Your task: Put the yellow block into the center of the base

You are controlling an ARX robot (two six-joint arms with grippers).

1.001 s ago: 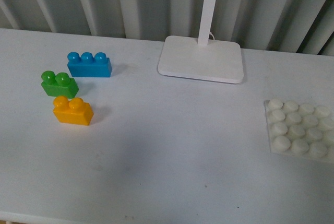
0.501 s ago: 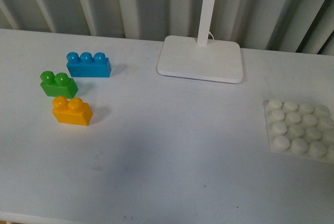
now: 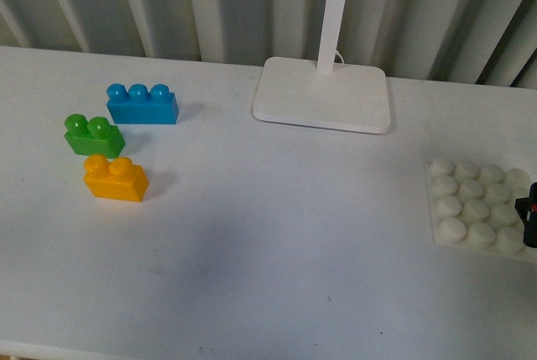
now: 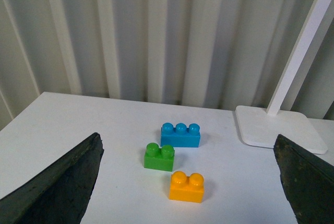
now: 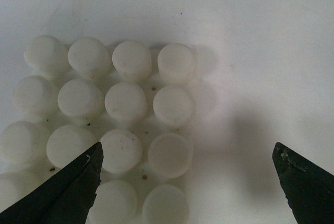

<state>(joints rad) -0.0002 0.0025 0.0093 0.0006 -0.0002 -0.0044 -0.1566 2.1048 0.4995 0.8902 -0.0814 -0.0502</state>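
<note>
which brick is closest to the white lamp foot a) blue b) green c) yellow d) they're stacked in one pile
a: in the front view the blue brick lies nearest the lamp foot, while the green brick and the yellow block sit farther off, each separately on the table.

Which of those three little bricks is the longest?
The blue brick, farthest back: it has three studs, while the green brick and yellow block have two each.
</note>
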